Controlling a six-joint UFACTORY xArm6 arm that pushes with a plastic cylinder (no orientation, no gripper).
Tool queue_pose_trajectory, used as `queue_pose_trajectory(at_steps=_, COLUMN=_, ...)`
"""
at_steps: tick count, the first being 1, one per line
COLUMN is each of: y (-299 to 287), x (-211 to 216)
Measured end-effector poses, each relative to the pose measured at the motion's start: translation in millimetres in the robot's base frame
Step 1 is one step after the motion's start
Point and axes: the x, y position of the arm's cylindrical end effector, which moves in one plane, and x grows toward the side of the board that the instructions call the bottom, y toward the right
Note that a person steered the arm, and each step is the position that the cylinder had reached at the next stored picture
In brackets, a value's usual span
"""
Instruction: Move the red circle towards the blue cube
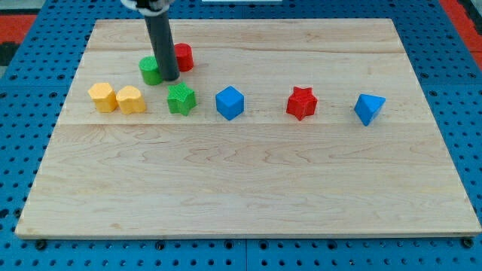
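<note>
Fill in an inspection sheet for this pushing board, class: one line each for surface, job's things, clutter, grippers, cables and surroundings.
Surface: light wooden board, flat, lower half bare.
Job's things: red circle near the view's top left, partly hidden behind the rod; blue cube lower and to the view's right of it, apart.
Clutter: green circle against the rod's left; green star left of the blue cube; two yellow blocks side by side at the view's left; red star; blue triangular block.
Grippers: none; my tip sits between the green circle and the red circle.
Cables: nothing seen.
Surroundings: blue pegboard around the board.
</note>
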Motion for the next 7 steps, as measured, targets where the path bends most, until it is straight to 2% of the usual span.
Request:
queue_pose_trajectory(at_steps=1, y=11, x=-27)
queue_pose_trajectory(at_steps=2, y=-40, x=-33)
queue_pose_trajectory(at_steps=3, y=0, x=-70)
queue_pose_trajectory(at_steps=4, y=99, x=-61)
queue_pose_trajectory(at_steps=5, y=135, x=-22)
queue_pose_trajectory(at_steps=6, y=145, x=-57)
queue_pose_trajectory(at_steps=7, y=166, x=-39)
